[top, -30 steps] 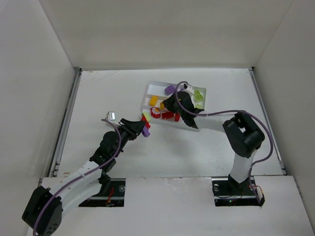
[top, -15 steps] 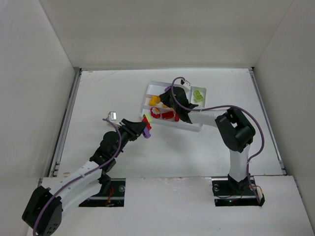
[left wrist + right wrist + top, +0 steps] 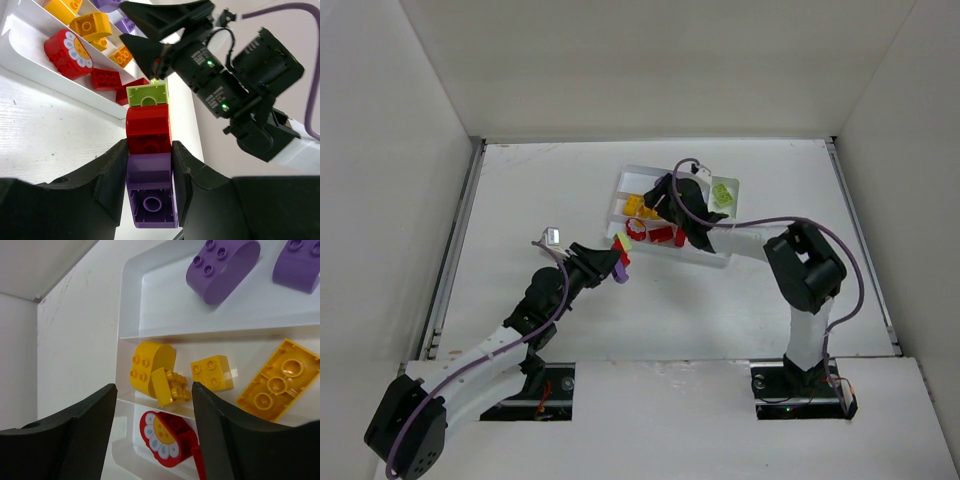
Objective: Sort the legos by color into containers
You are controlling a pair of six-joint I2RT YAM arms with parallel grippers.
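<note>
Left hand (image 3: 149,165) clamps a three-brick stack (image 3: 148,127): lime, red, then purple, hollow undersides showing. Right hand (image 3: 152,390) hangs open above yellow bricks (image 3: 212,372) in the white tray (image 3: 150,310).

Soft, even white light fills the overhead view; the surface (image 3: 540,190) is bright, with only faint shadows under the arms. In the left wrist view the stacked bricks (image 3: 147,130) look sharp and glossy, and the left end effector (image 3: 149,170) along the bottom is near-black. In the right wrist view the tray (image 3: 165,305) is crisp and slightly washed out, and the right end effector (image 3: 152,390) is dark and soft-edged.
</note>
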